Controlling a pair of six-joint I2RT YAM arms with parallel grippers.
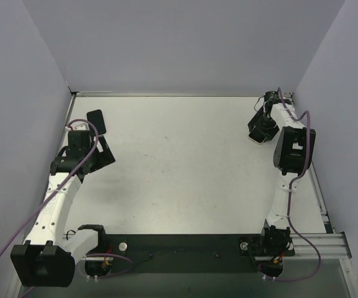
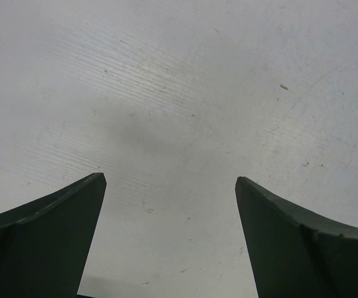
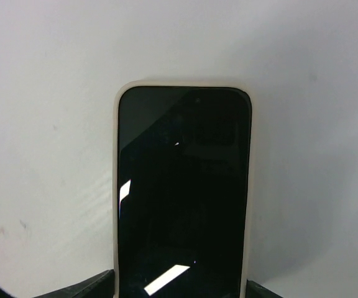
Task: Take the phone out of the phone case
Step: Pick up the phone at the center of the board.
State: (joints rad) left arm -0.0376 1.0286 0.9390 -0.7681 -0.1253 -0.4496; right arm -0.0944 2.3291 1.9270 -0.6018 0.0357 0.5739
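A phone with a black screen (image 3: 183, 186) sits in a pale beige case (image 3: 246, 205). In the right wrist view it lies flat on the white table, face up, and reaches away from my right gripper (image 3: 179, 288). That gripper's fingers (image 3: 98, 287) press on both long sides of the case at its near end. In the top view the right gripper (image 1: 261, 129) is at the far right of the table, and it hides part of the phone there. My left gripper (image 1: 103, 138) is at the far left. It is wide open and empty (image 2: 169, 186) above bare table.
Grey-lilac walls enclose the white table (image 1: 179, 161) on the left, back and right. The right gripper is close to the right wall and back corner. A black base rail (image 1: 179, 251) runs along the near edge between the arm bases.
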